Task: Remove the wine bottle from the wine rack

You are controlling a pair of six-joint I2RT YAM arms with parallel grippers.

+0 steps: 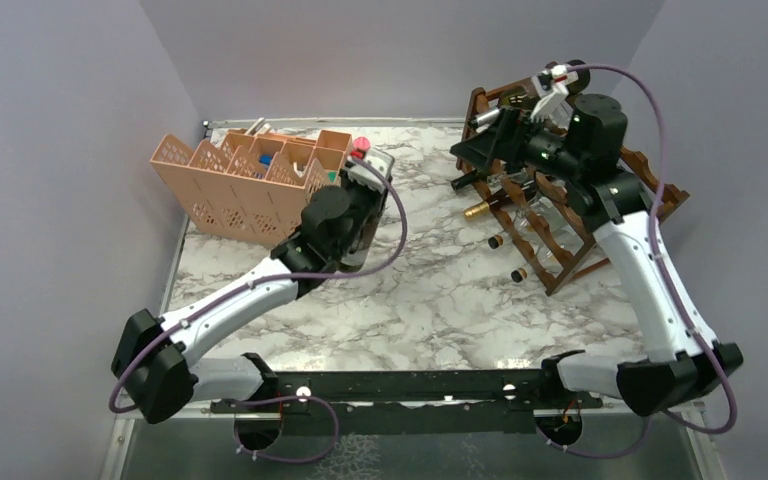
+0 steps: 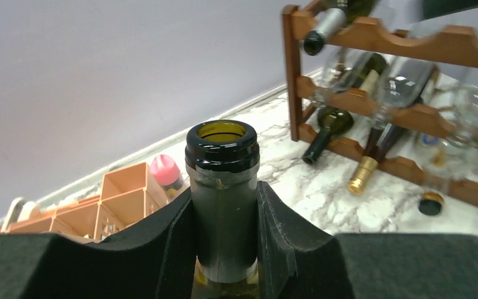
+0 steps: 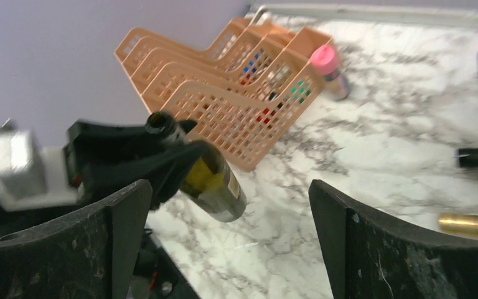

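The left gripper [image 2: 224, 212] clamps the bottle [image 2: 222, 146] by the neck, fingers tight on the glass. The bottle hangs beside the organiser [image 1: 245, 180], well apart from the rack [image 1: 560, 235], long axis tilted, mouth uppermost. The right gripper [image 3: 227, 199] is over the rack, fingers spread wide.

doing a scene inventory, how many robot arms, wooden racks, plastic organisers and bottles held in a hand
robot arms, left arm and right arm: 2
wine rack: 1
peach organiser: 1
wine bottle gripped in the left hand: 1
total: 5
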